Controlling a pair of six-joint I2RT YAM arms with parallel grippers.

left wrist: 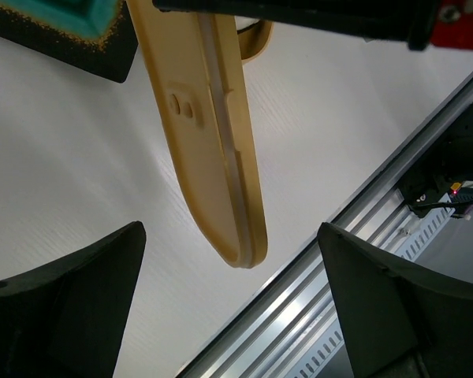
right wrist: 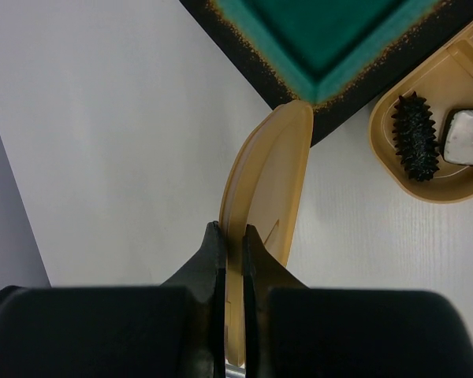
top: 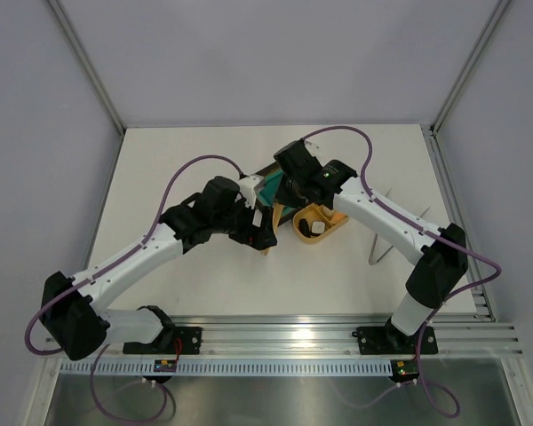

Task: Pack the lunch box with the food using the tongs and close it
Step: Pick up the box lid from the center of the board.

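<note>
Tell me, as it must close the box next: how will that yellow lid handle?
Probably stiff: the lid holds its shape though the right gripper pinches only its rim. Smooth plastic, so it may pivot or slip there.

I read the lid (left wrist: pixel 213 134) and lunch box (right wrist: pixel 394 169) as smooth, semi-matt tan plastic; the table (left wrist: pixel 63 173) as matt white, finely grained; the rail (left wrist: pixel 299 307) as ribbed bare metal; the plate (right wrist: pixel 355 93) rim as dark and speckled.
</note>
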